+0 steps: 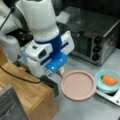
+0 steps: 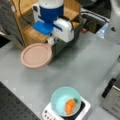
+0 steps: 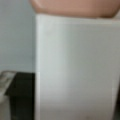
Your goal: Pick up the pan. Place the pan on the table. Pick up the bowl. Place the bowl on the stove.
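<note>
The bowl (image 1: 108,81) (image 2: 65,101), pale teal, is seen resting on the stove (image 1: 113,96) (image 2: 82,110) in both front views, with an orange carrot-like piece (image 1: 110,80) (image 2: 70,106) lying inside it. The pan (image 1: 78,85) (image 2: 36,55) is empty; it is found at the bowl's 9 o'clock in a front view and at its 11 o'clock in a front view. It hangs well above the tabletop (image 1: 82,110) (image 2: 85,65). The gripper (image 1: 59,70) (image 2: 51,40) is carried high, pointing downward beside a wooden block (image 1: 27,92) (image 2: 27,33), and its jaws are closed on the pan's white handle (image 1: 60,71) (image 2: 51,41) (image 3: 75,67), which fills the wrist view with the pink pan (image 3: 75,7) at 12 o'clock. A steel toaster oven (image 1: 92,35) is seen behind. No writing can be read.
</note>
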Robot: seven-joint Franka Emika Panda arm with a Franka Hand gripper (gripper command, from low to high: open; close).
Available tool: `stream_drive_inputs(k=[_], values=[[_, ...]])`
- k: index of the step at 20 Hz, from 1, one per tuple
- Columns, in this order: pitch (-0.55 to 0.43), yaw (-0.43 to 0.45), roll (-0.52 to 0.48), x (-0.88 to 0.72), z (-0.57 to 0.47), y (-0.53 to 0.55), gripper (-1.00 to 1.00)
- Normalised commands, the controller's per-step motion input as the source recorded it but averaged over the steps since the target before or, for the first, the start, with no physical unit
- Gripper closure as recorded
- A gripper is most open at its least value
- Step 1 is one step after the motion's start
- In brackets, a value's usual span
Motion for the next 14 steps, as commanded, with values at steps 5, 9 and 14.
stream_drive_inputs(k=[5, 9, 14], values=[[0.133, 0.096, -0.145, 0.58, 0.02, -0.28, 1.00], [0.176, 0.086, -0.086, 0.57, 0.21, -0.23, 1.00], [0.237, 0.114, -0.083, 0.59, 0.28, -0.27, 1.00]])
